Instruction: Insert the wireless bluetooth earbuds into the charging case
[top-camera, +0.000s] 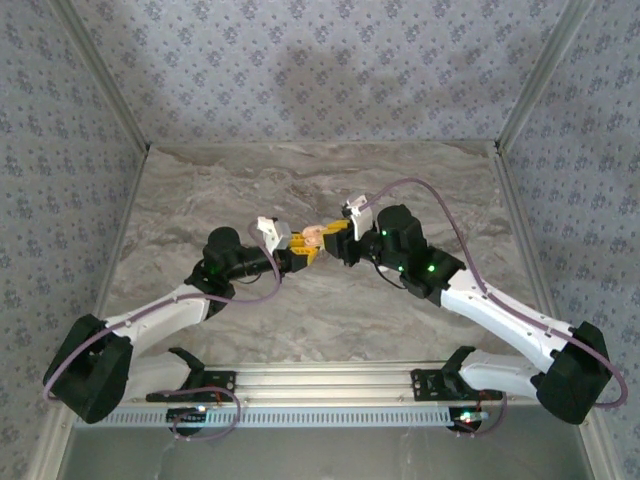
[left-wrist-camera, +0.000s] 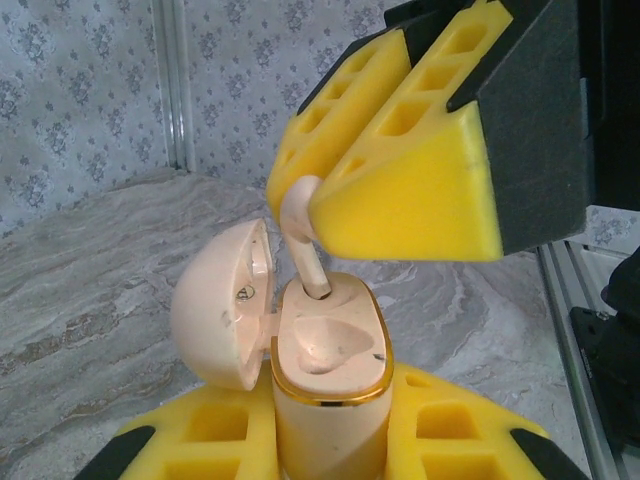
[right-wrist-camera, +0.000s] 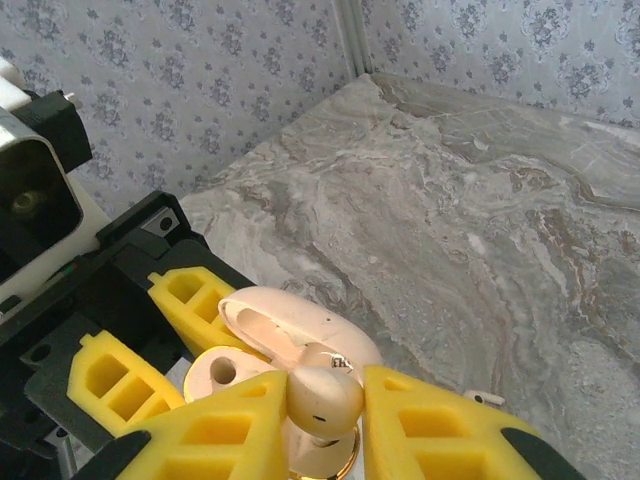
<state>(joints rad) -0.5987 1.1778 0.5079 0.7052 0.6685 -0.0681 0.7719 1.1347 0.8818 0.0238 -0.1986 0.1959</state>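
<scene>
1. Top external view: the two arms meet over the middle of the marbled counter (top-camera: 250, 190). The left end effector (top-camera: 298, 254) and the right end effector (top-camera: 336, 240) are brought tip to tip, with the pale pink charging case (top-camera: 313, 235) between them.

2. Left wrist view: the left end effector (left-wrist-camera: 330, 450) is closed on the base of the charging case (left-wrist-camera: 330, 345), one yellow pad on each side. The lid (left-wrist-camera: 215, 310) is swung open to the left. The right end effector (left-wrist-camera: 300, 200) is closed from above on an earbud (left-wrist-camera: 312, 265), whose stem points down, its tip at the mouth of a socket in the case.

3. Right wrist view: the right end effector (right-wrist-camera: 325, 425) is closed on the rounded head of the earbud (right-wrist-camera: 322, 395), pinched between its two yellow pads. The open charging case (right-wrist-camera: 300, 330) lies just beneath, clamped by the left end effector (right-wrist-camera: 165, 340). A small whitish piece (right-wrist-camera: 484, 398) rests on the counter (right-wrist-camera: 480, 230) to the right; what it is cannot be told.
</scene>
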